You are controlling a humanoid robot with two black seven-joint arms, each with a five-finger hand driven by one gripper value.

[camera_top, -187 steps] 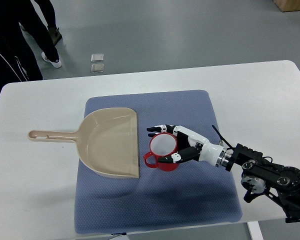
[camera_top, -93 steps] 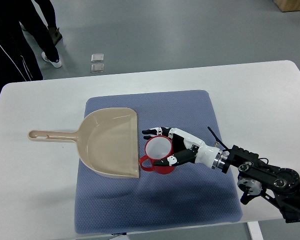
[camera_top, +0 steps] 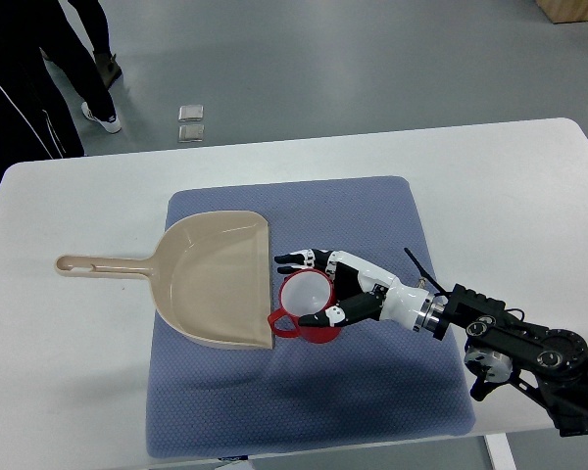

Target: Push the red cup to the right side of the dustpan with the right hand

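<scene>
Top view: right robot hand (camera_top: 335,292) cups upright, white-lined red cup (camera_top: 307,305) beside dustpan (camera_top: 216,279).

A red cup (camera_top: 307,308) with a pale inside is sitting beside the beige dustpan (camera_top: 216,279), both lying on a dotted blue mat (camera_top: 372,392) covering the white desk (camera_top: 510,186).
</scene>
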